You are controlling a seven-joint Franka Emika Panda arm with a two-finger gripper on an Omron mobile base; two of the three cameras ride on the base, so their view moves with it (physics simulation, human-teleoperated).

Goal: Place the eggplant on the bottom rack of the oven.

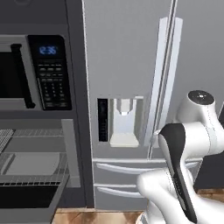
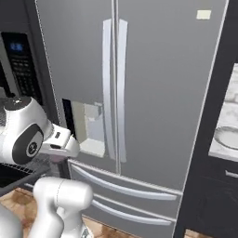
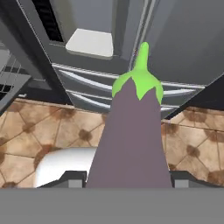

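Now clamped in the gripper [image 3: 127, 181]: the eggplant [image 3: 131, 140], stem toward the fridge [image 1: 131, 65], right of the oven [image 1: 35, 175]. Better swung left, kept level, lowered onto the bottom rack [image 1: 30, 179].

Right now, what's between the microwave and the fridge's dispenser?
In the left base view, a dark vertical cabinet panel stands between the microwave and the fridge with its dispenser.

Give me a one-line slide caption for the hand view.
Eggplant held in the gripper, green stem pointing toward the refrigerator's doors, over tiled floor.
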